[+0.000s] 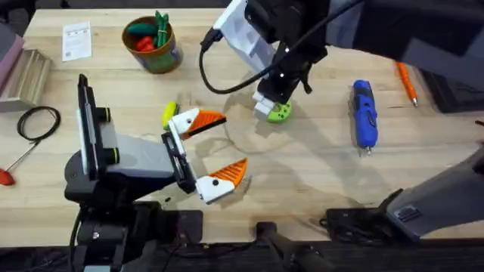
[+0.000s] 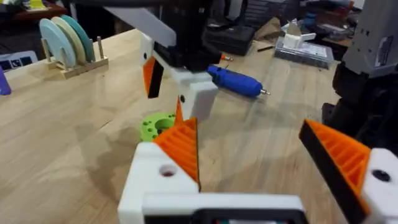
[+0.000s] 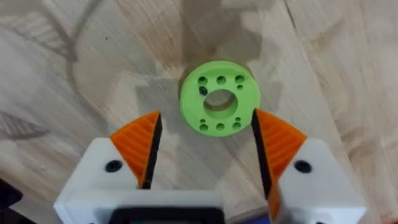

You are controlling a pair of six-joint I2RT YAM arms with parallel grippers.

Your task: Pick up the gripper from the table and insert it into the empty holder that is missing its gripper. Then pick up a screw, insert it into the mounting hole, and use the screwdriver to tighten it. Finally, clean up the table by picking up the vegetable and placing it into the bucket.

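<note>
Overhead: right hand poised over a green disc on the worktop, fingers spread, orange pads flanking the disc without touching. Screwdriver lies well off to that hand's side. Left hand open, both orange tips fitted, nothing held, pointing toward the disc. Bucket, vegetables inside, sits far beyond the left hand.

A robotics lab or workshop, by its look: two robot arms are mounted at a light wooden table strewn with tools, among them a blue electric screwdriver and an orange-handled driver. Behind it, clutter crowds a bench.
</note>
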